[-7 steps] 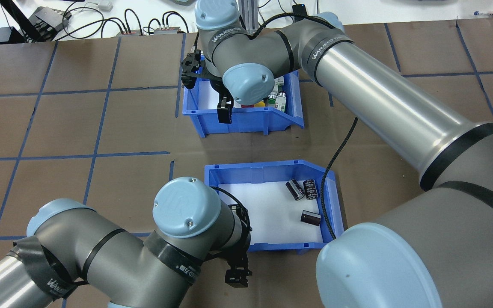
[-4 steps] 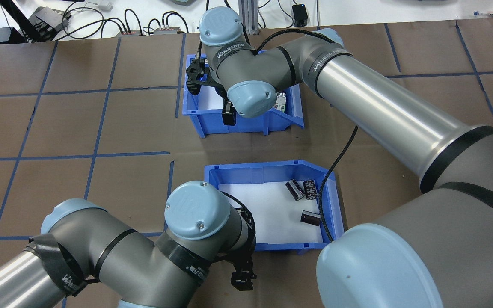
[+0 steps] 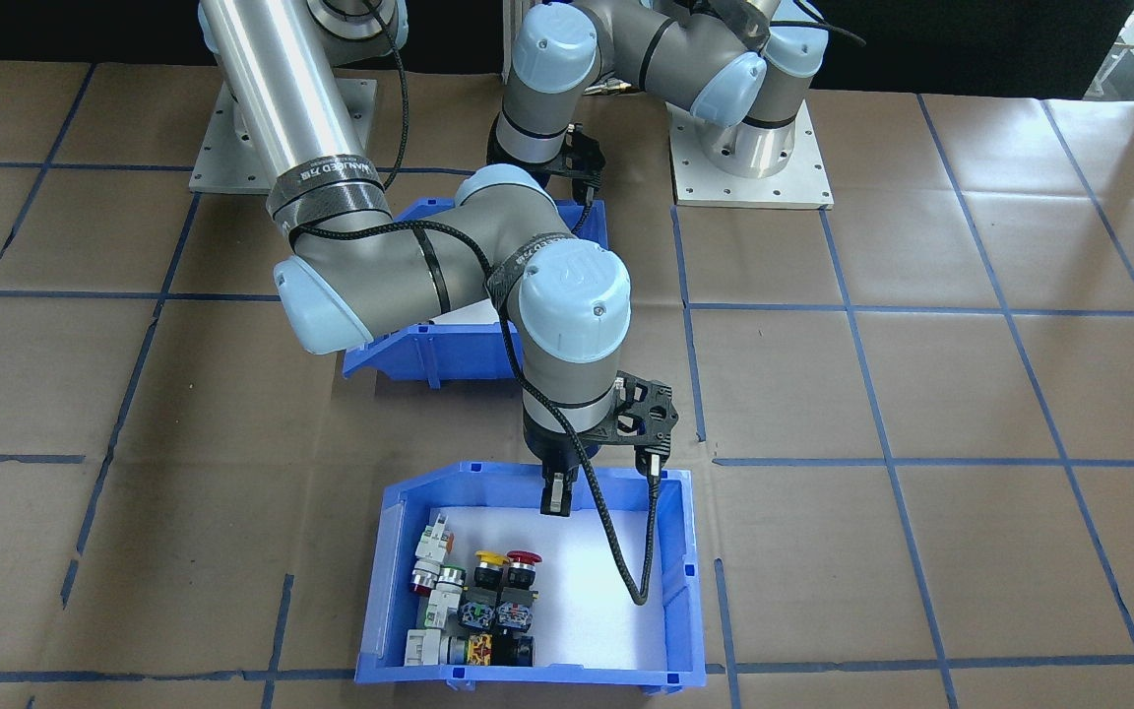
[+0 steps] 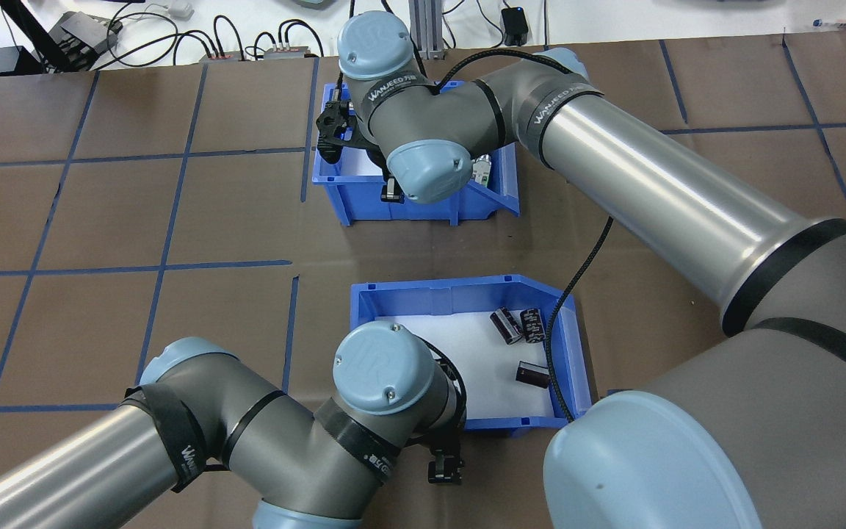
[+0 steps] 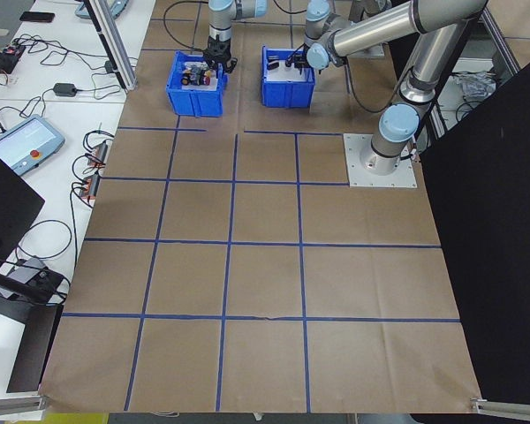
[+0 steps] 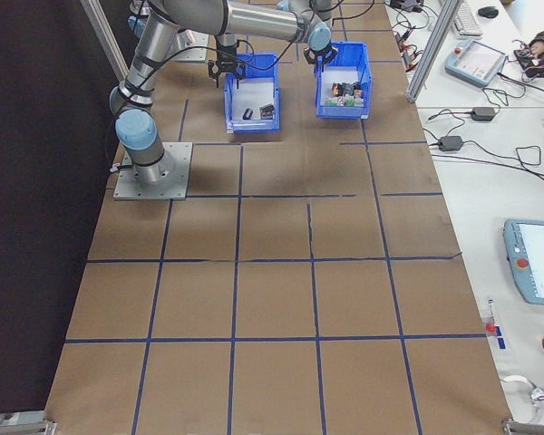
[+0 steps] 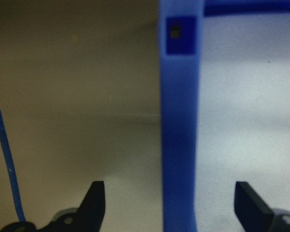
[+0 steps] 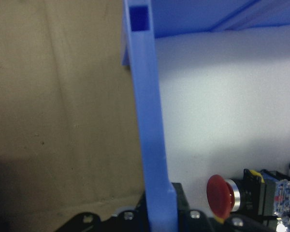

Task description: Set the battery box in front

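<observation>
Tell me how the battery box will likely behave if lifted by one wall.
The battery box looks like rigid moulded plastic, so it should probably hold its shape. Held by the one wall that the open left gripper straddles, it may tilt. The three loose batteries lie on their sides and could roll.

Blue battery box (image 4: 467, 294), white-lined, holds three dark cylinders (image 4: 522, 342), upright on table.

Battery box (image 4: 467, 294) nearer robot, switch bin (image 4: 423, 206) beyond; cylinders (image 4: 518, 327) in box's right.
</observation>
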Available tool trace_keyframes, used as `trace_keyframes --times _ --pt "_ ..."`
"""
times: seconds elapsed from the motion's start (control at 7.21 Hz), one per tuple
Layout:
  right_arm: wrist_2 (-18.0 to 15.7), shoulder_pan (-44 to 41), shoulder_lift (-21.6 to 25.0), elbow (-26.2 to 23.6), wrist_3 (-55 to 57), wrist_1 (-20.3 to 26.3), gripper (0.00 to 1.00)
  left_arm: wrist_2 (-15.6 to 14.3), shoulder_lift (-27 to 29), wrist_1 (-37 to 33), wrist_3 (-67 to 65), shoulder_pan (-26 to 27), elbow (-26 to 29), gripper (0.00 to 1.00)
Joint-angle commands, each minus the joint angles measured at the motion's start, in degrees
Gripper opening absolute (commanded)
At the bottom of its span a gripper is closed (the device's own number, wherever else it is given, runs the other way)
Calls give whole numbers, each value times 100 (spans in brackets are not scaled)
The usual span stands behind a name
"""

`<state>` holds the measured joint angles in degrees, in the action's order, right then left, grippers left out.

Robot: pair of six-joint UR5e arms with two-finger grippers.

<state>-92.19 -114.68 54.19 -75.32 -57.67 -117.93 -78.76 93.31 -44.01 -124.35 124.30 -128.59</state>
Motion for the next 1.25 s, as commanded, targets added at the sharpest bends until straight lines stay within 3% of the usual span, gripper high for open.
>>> trace_keyframes --times 0.0,0.14,0.28,0.42,0.55,0.83,1.11 --pt "-9 120 240 0 -112 24 6 -17 37 687 -28 33 -61 0" --pt "-27 260 494 -53 -365 181 4 -87 -84 692 -19 33 -79 0" --pt "-27 619 766 -79 -733 444 4 -522 -120 709 51 41 -88 0" --pt "-18 1031 1056 -97 -1259 734 3 -640 -260 596 225 7 -79 0" --pt "-27 1392 1268 -106 -1690 1032 2 -711 -531 29 836 -116 -35 0" --pt "-36 2147 1611 -115 -2385 1429 0 -729 -963 -536 1672 -1182 35 0" --pt "-36 2965 1927 -324 -3246 1519 0 -641 -755 -556 2572 -2082 297 0"
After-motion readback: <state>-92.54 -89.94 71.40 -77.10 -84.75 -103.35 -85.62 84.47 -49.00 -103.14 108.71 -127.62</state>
